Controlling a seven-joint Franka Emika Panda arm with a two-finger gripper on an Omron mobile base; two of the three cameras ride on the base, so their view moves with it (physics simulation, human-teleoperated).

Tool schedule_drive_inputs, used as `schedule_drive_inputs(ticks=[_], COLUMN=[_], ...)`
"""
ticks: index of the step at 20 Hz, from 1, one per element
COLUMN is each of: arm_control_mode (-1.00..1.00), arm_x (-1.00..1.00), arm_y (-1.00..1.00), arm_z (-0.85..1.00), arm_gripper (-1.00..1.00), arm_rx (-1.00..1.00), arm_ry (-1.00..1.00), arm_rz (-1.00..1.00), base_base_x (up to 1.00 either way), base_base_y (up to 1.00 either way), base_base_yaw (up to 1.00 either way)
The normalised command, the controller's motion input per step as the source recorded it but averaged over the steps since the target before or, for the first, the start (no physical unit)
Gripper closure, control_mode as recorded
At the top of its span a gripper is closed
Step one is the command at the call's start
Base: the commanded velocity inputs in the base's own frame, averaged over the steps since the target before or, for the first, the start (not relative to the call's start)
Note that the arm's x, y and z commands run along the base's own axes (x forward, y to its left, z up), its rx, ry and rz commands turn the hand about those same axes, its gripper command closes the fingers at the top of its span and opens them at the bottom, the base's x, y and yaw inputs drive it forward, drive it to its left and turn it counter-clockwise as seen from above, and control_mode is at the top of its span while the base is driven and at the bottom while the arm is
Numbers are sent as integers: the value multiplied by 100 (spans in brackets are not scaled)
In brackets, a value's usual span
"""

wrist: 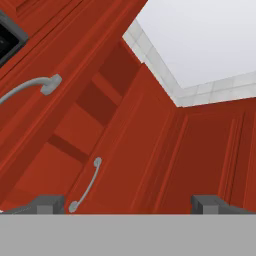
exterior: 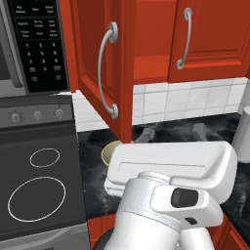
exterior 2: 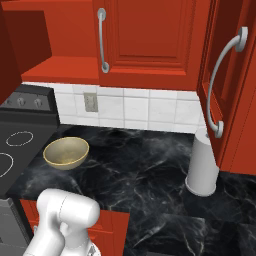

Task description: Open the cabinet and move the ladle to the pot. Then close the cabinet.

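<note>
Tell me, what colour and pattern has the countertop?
Black with pale marble veining, clearest in the right base view.

The arm is glossy white with rounded, smooth casings, a long boxy link with a recessed panel line, and a dark oval cap set into one joint. The gripper's two finger tips are small, dark grey blocks.

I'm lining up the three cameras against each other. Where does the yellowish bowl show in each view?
Left base view: the yellowish bowl peeks out at lower centre, half hidden by the robot's arm, under the open cabinet door.
Right base view: the bowl sits at left centre on the black counter, beside the stove.
Hand view: not in it.
Shared landmark: the shut door's curved handle.
</note>
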Motion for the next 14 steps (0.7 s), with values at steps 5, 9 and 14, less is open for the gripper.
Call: schedule_drive_inputs(ticks=[5,9,14], arm_control_mode=[-100,-100,-100], arm_x=[22,34,43], arm_y=[30,11,1], arm_z=[-33,-29,-25], arm_gripper=[-100,-100,-100], arm_rx=[-9,-4,-1], arm_ry=[-7,-3,-2], arm_rz=[-20,-17,-14], base_base_x=[0,0,0], base_base_y=[0,0,0], base_base_yaw=[0,0,0])
